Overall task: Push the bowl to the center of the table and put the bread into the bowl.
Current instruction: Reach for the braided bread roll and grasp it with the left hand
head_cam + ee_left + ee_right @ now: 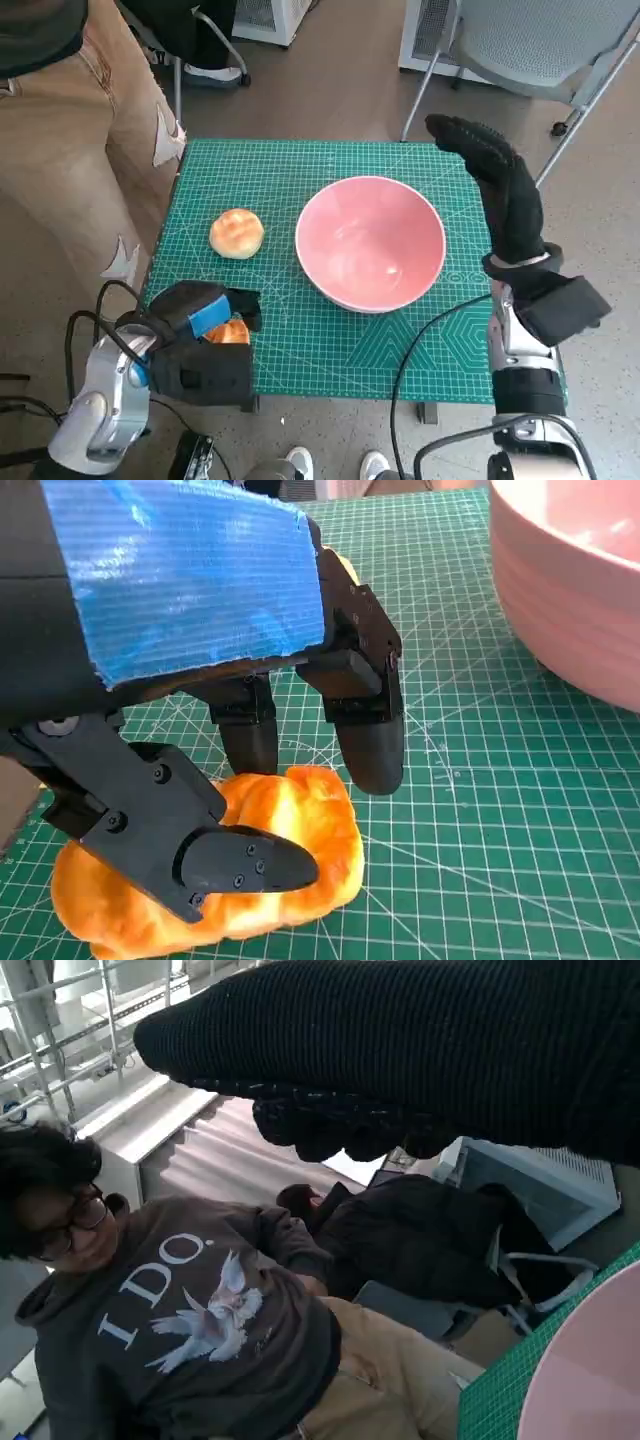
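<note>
Head view: pink bowl (370, 243) near center; left hand (205, 318) closing on bread roll (210, 870) at 7 o'clock, unlifted; right hand (495, 185) empty, fingers extended.

The only writing that can be read is "I DO." in pale capital letters on the chest of a person's dark hoodie (190, 1320) in the right wrist view, printed just above a picture of white doves; the letters run slantwise, rising toward about 2 o'clock because the view is tilted. The green cutting mat (300, 180) on the bench carries printed grid lines and small markings along its edges, but these are too small to read in the head view or the left wrist view.
</note>
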Controlling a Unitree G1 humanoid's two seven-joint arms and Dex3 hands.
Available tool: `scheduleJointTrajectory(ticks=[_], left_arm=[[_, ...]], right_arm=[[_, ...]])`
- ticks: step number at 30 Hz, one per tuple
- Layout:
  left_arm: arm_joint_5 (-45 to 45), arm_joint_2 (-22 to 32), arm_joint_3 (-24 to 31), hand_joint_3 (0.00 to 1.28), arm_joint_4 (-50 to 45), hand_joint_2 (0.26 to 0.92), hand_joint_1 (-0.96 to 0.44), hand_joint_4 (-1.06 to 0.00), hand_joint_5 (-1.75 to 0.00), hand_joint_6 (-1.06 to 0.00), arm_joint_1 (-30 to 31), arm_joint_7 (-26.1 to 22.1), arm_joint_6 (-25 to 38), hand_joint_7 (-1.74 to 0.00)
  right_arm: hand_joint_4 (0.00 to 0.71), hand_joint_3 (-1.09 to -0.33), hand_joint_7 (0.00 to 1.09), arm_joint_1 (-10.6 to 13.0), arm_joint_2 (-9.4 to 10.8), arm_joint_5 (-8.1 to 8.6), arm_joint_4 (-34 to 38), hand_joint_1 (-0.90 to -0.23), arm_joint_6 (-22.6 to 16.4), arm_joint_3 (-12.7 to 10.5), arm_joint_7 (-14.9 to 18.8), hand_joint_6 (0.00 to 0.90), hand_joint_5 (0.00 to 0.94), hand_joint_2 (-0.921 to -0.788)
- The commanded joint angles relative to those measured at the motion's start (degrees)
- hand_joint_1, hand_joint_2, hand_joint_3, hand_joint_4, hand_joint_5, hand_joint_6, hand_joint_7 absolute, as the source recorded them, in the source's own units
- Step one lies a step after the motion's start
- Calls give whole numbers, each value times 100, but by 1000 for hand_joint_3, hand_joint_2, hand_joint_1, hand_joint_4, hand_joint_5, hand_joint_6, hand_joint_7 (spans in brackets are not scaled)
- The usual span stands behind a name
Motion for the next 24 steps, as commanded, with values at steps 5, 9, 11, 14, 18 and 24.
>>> scheduleJointTrajectory(ticks=[5, 9, 11, 14, 18, 24], left_arm=[[131, -80, -121, 628, 265, 606, 3, -705, -1390, -653, 3, 155, 45, -1101], [112, -87, -138, 630, 318, 606, 3, -694, -1407, -663, -15, 195, 17, -1086], [91, -88, -147, 630, 351, 606, 3, -692, -1410, -665, -33, 210, -2, -1084], [51, -71, -145, 621, 356, 610, 3, -701, -1384, -654, -60, 203, -44, -1106], [7, -47, -114, 587, 310, 627, 3, -706, -1362, -655, -83, 174, -78, -1103], [-63, -5, -43, 522, 190, 662, 3, -715, -1325, -655, -182, 92, -91, -1093]], right_arm=[[140, -831, 418, 104, 2, 45, 47, -708, 100, -13, 91, -1, 0, -921], [140, -830, 419, 115, -5, 45, 26, -710, 112, -15, 106, -1, 0, -921], [140, -830, 420, 115, -8, 48, 28, -710, 115, -19, 120, -1, 0, -921], [140, -830, 420, 129, -12, 49, 10, -707, 125, -20, 139, -1, 0, -921], [139, -831, 418, 141, -12, 34, -11, -703, 130, -16, 144, -1, 0, -921], [140, -831, 415, 113, -11, 3, 32, -699, 128, -12, 133, -1, 1, -921]])
